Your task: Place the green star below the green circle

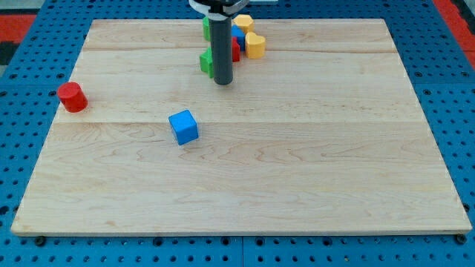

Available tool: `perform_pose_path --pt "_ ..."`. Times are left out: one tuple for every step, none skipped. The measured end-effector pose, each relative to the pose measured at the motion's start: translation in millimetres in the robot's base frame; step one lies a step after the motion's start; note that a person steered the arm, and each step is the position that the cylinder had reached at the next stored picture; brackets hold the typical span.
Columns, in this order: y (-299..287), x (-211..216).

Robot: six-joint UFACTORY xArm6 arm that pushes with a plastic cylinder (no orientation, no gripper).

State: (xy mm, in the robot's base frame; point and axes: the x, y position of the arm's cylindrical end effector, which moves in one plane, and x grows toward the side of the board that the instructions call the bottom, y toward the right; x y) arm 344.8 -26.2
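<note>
My tip (pixel 223 81) rests on the board near the view's top centre. A green block (pixel 205 62), partly hidden by the rod, sits just to the left of the rod and slightly above the tip, touching or almost touching it. A second green block (pixel 206 28) sits higher up, also left of the rod and mostly hidden by it. I cannot tell which one is the star and which the circle.
Right of the rod is a cluster: a red block (pixel 236 50), a blue block (pixel 238 37), a yellow block (pixel 255 46) and another yellow block (pixel 243 21). A red cylinder (pixel 72 97) stands at the board's left edge. A blue cube (pixel 183 127) lies below and left of the tip.
</note>
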Motion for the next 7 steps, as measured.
perform_pose_path --pt "-12 -8" --pt "-28 -8" --pt "-39 -29" --pt "-46 -51" --pt "-57 -70" --pt "-61 -74" --pt "-66 -44"
